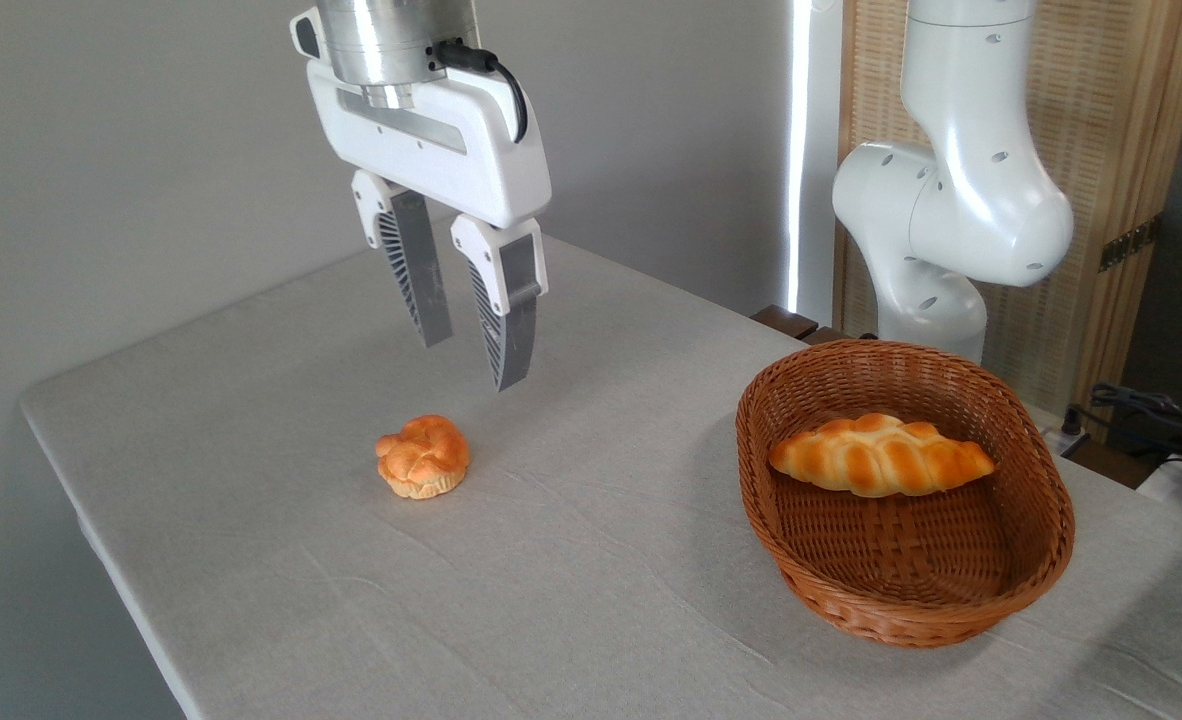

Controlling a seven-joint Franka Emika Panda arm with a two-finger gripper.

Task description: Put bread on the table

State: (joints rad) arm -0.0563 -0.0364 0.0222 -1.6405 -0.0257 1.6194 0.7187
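The bread, a long braided golden loaf, lies across the inside of a brown wicker basket at the right. The table is covered in light grey, slightly wrinkled cloth. My gripper hangs open above the table's left half, well left of the basket, with nothing between its ribbed fingers. It is above and slightly right of a small round knotted bun that sits on the cloth.
The white arm's base and elbow rise behind the basket at the back right. Cables lie at the far right edge. A grey wall stands behind the table, whose left edge and front-left corner drop off.
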